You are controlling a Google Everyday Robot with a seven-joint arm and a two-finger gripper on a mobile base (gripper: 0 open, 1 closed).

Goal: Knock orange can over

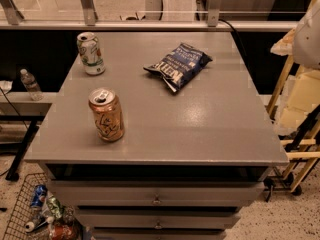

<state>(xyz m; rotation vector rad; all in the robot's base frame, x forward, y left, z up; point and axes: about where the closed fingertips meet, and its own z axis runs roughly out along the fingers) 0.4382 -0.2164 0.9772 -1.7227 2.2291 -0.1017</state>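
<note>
The upright orange can (106,115) is probably light and slick; push near its rim. The gripper can't be clearly made out, state unknown

On the grey surface (200,126) an orange can (106,115) is stood near left, a white and green can (90,53) far left, and a blue snack bag (179,65) is laid far centre.

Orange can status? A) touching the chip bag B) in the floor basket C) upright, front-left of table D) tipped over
C: orange can stands upright at the table front-left, well apart from the chip bag; the gripper can't be clearly made out.
</note>
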